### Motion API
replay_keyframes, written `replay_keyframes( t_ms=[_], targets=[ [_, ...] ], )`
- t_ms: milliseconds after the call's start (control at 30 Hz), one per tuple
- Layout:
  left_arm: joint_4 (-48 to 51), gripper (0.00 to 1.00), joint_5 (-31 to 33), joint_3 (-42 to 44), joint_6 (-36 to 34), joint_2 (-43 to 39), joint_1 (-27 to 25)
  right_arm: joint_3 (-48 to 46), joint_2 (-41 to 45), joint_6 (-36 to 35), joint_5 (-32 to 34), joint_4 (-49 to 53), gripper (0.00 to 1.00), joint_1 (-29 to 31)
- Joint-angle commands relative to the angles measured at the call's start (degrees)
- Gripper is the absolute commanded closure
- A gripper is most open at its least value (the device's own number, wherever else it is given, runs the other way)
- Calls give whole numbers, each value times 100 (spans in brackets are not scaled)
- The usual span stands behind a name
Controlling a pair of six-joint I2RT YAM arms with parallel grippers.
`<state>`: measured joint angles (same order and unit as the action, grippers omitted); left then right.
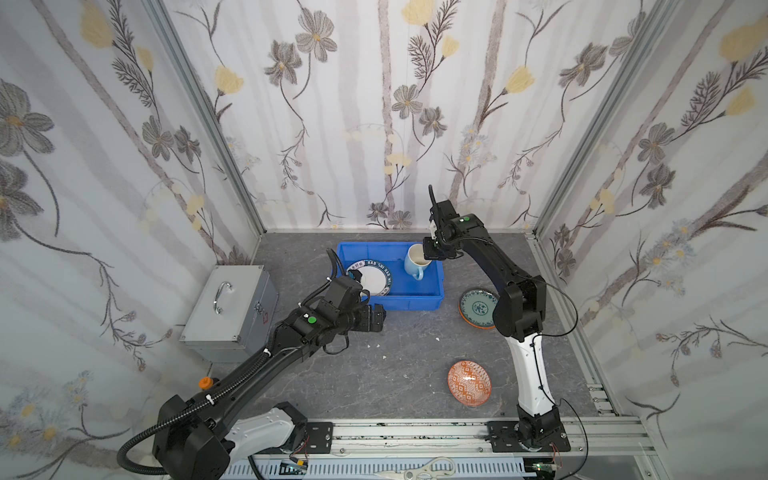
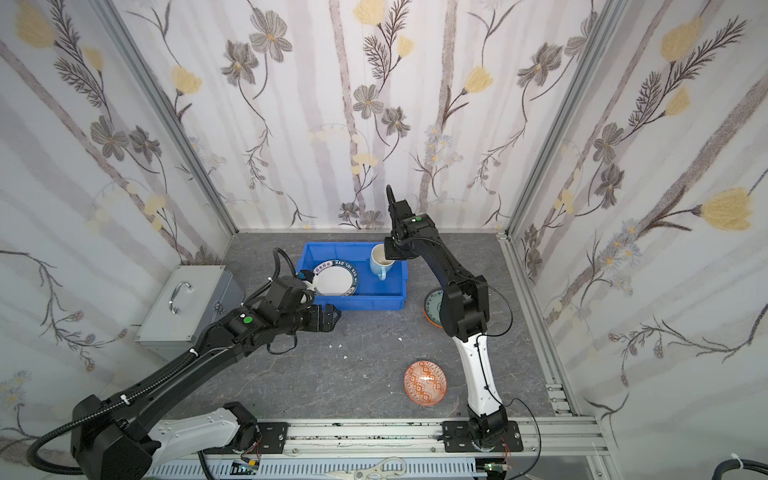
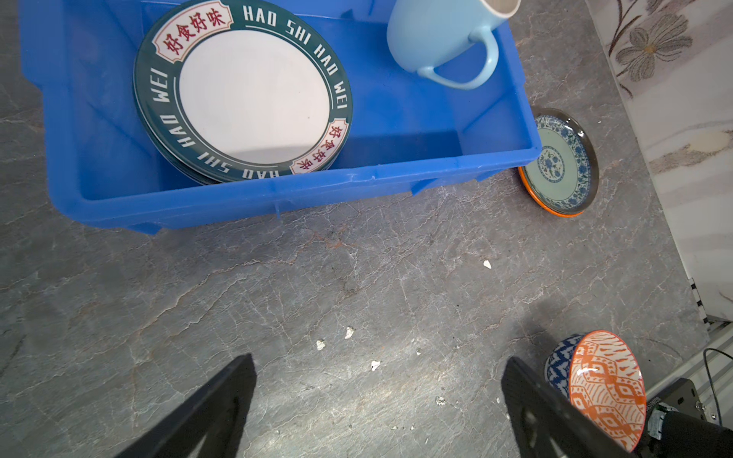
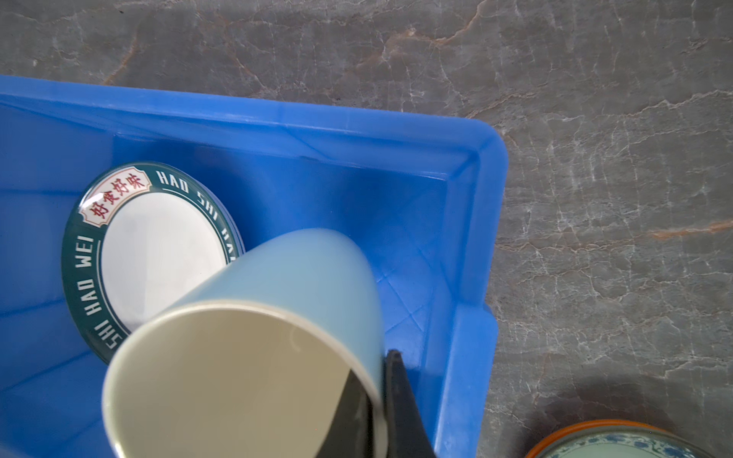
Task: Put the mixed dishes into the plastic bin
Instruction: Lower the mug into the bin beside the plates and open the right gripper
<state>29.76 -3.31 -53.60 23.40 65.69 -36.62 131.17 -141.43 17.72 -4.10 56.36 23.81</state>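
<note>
The right gripper (image 4: 378,378) is pinched shut on the wall of the light-blue ceramic mug (image 4: 309,277), one finger inside the cream interior and one outside, at the rim. The mug (image 1: 415,262) hangs tilted, handle down toward 6 o'clock in both top views, over the 2 o'clock part of the bright blue shallow rectangular plastic bin (image 1: 390,297). Whether its base touches the bin floor cannot be told.

Inside the bin, toward 8 o'clock, lies a round white plate with a dark green lettered rim (image 3: 254,95). More rims show stacked beneath it in the left wrist view.

The left gripper (image 1: 376,318) stands wide and empty above the grey marbled tabletop (image 1: 374,374), just outside the bin's front wall at about 7 o'clock.

At 4 o'clock from the bin, just beside its corner, a teal patterned round plate (image 1: 478,307) rests on the table with an orange edge showing under it. Farther out, at 5 o'clock and well apart from the bin, sits the orange patterned bowl (image 1: 468,382), its outside blue-and-white. At 9 o'clock from the bin stands a grey metal case (image 1: 232,303) with a handle.
</note>
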Motion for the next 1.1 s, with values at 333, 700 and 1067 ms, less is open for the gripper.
replay_keyframes(
  t_ms=[333,700,1067],
  targets=[
    [-305,0,-257,8,58,361,111,163,-275,-190,-1,-247,97,-206],
    [-321,0,-282,-27,104,501,171,391,-509,-207,-159,-248,81,-221],
    [-379,0,-324,-10,125,537,200,387,-440,-238,-154,-292,72,-228]
  ],
)
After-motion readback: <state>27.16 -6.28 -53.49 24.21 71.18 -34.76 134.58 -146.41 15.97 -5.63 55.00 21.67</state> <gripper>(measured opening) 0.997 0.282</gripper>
